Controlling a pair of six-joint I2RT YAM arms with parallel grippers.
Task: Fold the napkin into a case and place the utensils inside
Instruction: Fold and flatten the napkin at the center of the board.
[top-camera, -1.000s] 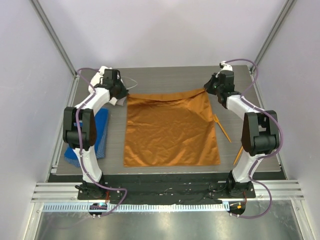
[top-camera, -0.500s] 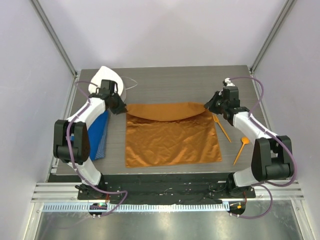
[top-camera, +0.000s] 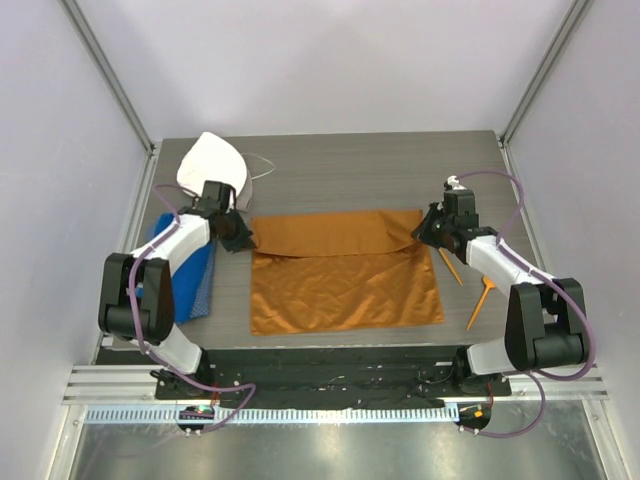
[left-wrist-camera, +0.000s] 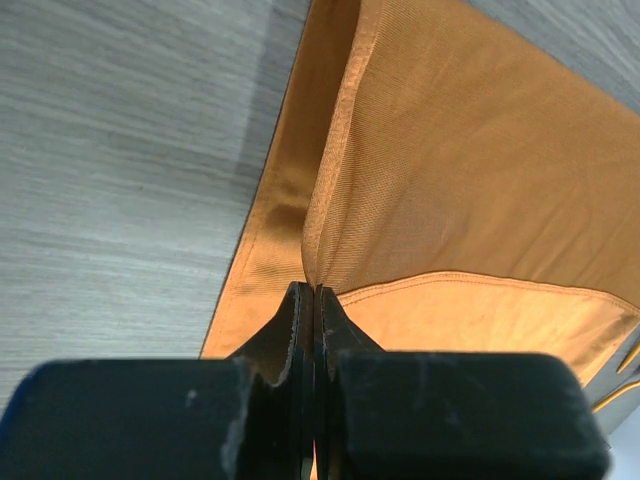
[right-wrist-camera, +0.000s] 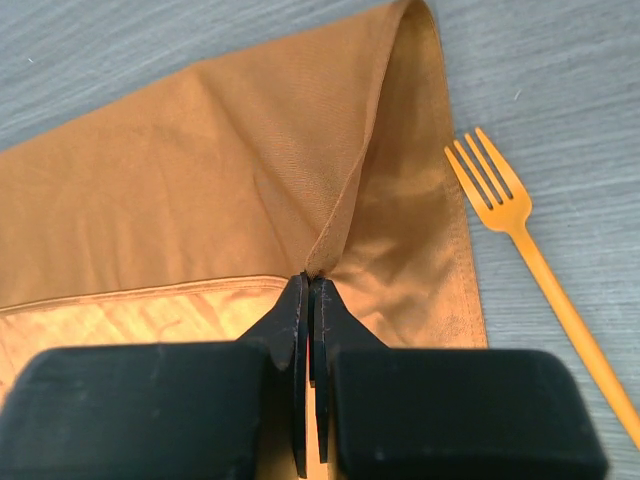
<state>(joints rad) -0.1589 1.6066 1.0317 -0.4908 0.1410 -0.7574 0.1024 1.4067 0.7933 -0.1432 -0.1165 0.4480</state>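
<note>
The napkin (top-camera: 345, 270) lies flat in the middle of the surface (top-camera: 340, 170), its long axis running left to right. Its far part is doubled over toward the near side, so a folded band crosses the far portion and the hem of that flap runs parallel to the long axis. The left tool (left-wrist-camera: 314, 295) is pinched fully closed on the flap's left corner. The right tool (right-wrist-camera: 309, 285) is pinched closed on the right corner, and both hold the cloth low over the layer beneath. The fork (right-wrist-camera: 520, 225) lies on the bare surface just beside the napkin's right edge (tines toward the far side, handle angling near and right), a tine tip touching the cloth. The spoon (top-camera: 481, 300) rests further right and nearer, also outside the fold. A blue towel (top-camera: 195, 275) sits at the left, with a white cloth cap (top-camera: 213, 165) beyond it.
</note>
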